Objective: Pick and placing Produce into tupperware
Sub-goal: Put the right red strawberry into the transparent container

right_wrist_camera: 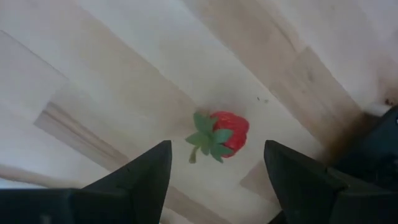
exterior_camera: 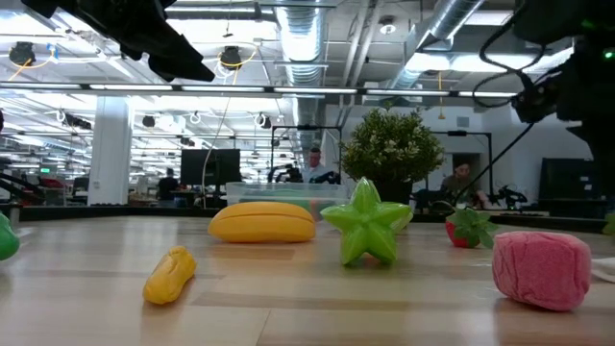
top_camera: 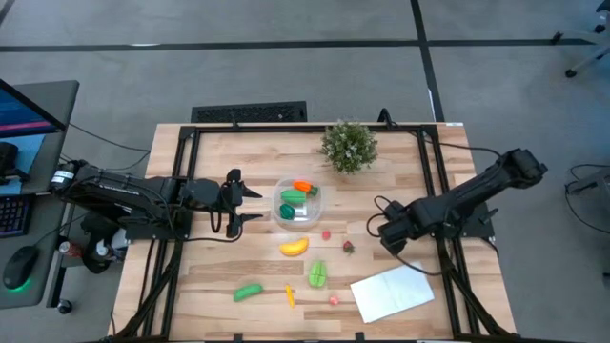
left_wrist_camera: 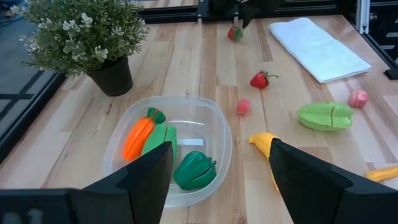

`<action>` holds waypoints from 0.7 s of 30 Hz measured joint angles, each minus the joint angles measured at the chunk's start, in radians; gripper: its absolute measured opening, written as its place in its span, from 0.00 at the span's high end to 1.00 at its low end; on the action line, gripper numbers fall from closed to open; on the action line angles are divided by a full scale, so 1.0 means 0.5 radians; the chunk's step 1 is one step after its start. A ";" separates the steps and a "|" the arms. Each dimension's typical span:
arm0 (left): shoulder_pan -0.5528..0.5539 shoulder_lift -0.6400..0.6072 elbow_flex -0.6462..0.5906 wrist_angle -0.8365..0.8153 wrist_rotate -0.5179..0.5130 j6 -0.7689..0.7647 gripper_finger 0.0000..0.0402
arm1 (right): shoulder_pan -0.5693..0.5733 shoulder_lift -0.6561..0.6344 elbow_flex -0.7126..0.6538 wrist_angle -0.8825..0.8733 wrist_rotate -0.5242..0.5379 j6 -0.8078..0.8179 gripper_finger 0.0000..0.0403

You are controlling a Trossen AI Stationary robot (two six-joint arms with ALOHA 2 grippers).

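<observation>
The clear tupperware [top_camera: 297, 202] stands mid-table and holds an orange carrot [left_wrist_camera: 138, 134] and green pieces [left_wrist_camera: 194, 169]. My left gripper [top_camera: 250, 205] hovers open just left of it, tilted down toward it. Loose produce lies on the wood: a yellow banana [top_camera: 294, 247], a green piece [top_camera: 317, 273], a green pod [top_camera: 248, 292], a pink berry [top_camera: 326, 234] and a strawberry [top_camera: 348, 247]. My right gripper [top_camera: 379, 229] points straight down, open, above another strawberry [right_wrist_camera: 221, 135], which lies on the table and shows between the two fingers in the right wrist view.
A bushy potted plant [top_camera: 349, 145] stands behind the tupperware. A flat white sheet [top_camera: 393, 291] lies at the near right. A small yellow piece [top_camera: 290, 295] and a pink berry [top_camera: 335, 299] lie near the front edge. Black frame rails run along the table's sides.
</observation>
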 joint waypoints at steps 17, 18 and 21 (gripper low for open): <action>0.000 0.000 0.000 -0.004 0.002 -0.015 0.36 | 0.000 0.393 0.000 -0.006 -0.046 0.152 0.38; 0.001 0.000 0.000 -0.004 0.002 -0.016 0.36 | 0.000 0.414 0.000 -0.002 -0.046 0.153 0.38; 0.000 0.000 0.000 -0.003 0.002 -0.017 0.36 | 0.000 0.457 -0.001 0.007 -0.046 0.142 0.38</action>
